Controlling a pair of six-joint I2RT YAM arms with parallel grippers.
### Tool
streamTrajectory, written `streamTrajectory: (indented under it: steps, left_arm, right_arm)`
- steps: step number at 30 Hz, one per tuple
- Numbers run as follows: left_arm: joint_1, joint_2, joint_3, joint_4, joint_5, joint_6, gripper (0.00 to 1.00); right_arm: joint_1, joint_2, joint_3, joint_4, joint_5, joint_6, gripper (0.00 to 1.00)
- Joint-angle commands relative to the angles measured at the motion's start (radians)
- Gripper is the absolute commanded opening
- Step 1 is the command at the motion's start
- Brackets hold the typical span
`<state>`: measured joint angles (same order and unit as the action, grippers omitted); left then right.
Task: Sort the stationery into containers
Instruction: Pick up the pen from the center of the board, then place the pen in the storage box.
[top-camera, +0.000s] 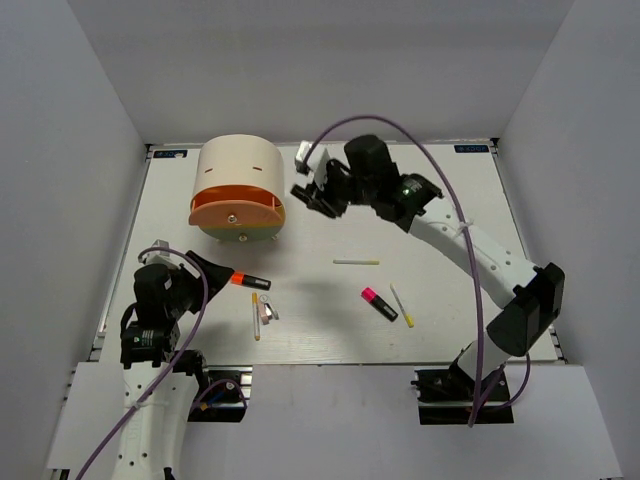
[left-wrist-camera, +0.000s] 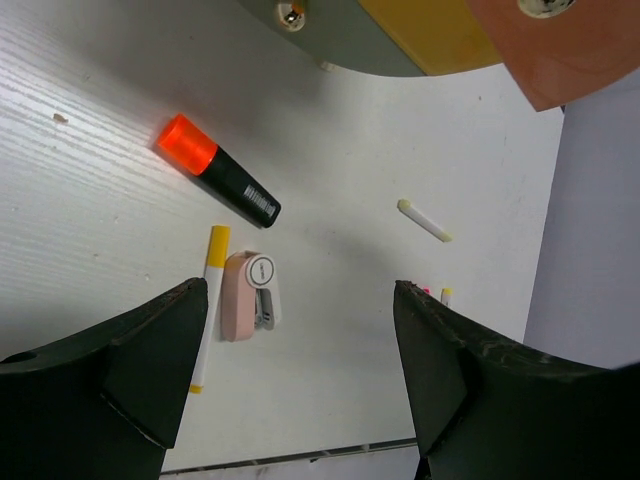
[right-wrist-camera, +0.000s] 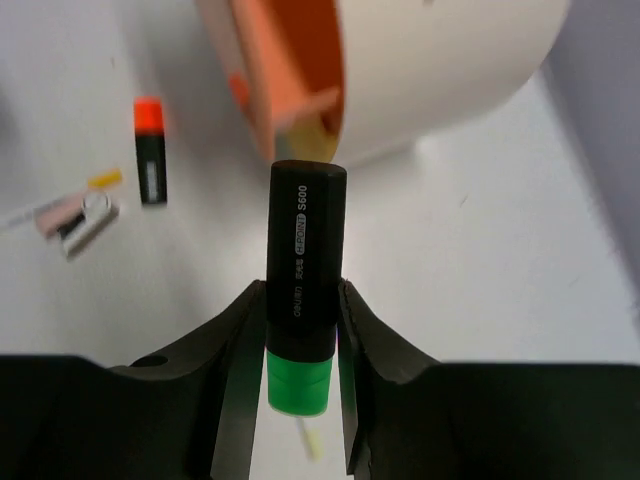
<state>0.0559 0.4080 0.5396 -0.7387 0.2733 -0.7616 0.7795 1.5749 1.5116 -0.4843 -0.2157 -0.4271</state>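
Observation:
My right gripper (top-camera: 308, 197) is shut on a black marker with a green cap (right-wrist-camera: 305, 230) and holds it above the table, just right of the cream cylindrical cabinet (top-camera: 238, 165). The cabinet's orange drawer (top-camera: 237, 211) is pulled out; it also shows in the right wrist view (right-wrist-camera: 285, 70). My left gripper (left-wrist-camera: 300, 300) is open and empty. An orange-capped marker (left-wrist-camera: 218, 172), a pinkish clip (left-wrist-camera: 240, 300) and a yellow-and-white stick (left-wrist-camera: 207, 305) lie on the table below it. A pink-capped marker (top-camera: 379, 303) lies further right.
Two more thin sticks lie on the white table, one in the middle (top-camera: 356, 262) and one beside the pink marker (top-camera: 402, 305). The yellow drawer front (left-wrist-camera: 440, 35) and the greenish one (left-wrist-camera: 330, 30) sit under the orange drawer. Grey walls enclose the table.

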Motion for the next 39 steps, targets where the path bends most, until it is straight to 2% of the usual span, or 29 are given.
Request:
streamTrajectory:
  steps: [1, 7, 10, 15, 18, 31, 39]
  left_arm:
    - [-0.004, -0.008, 0.000, 0.041, 0.018, -0.010, 0.84]
    - [-0.004, -0.008, 0.000, 0.059, 0.018, -0.010, 0.84]
    - [-0.004, -0.008, 0.000, 0.068, 0.018, -0.010, 0.84]
    - [-0.004, -0.008, -0.009, 0.078, 0.018, -0.010, 0.84]
    - [-0.004, -0.018, -0.009, 0.078, 0.018, -0.010, 0.84]
    - [-0.004, -0.009, -0.018, 0.097, 0.018, -0.010, 0.84]
    - [-0.004, -0.018, -0.018, 0.088, 0.027, -0.010, 0.84]
  right_arm:
    - [-0.002, 0.070, 0.195, 0.030, -0.146, -0.061, 0.00]
    - [-0.002, 0.287, 0.589, 0.032, -0.295, 0.056, 0.00]
    - [0.001, 0.372, 0.671, 0.133, -0.422, 0.143, 0.00]
    - [0.013, 0.422, 0.628, 0.352, -0.548, 0.260, 0.00]
    - [0.012, 0.451, 0.625, 0.420, -0.579, 0.315, 0.00]
    - [0.015, 0.514, 0.573, 0.576, -0.645, 0.392, 0.00]
    - [0.010, 0.560, 0.581, 0.615, -0.602, 0.366, 0.00]
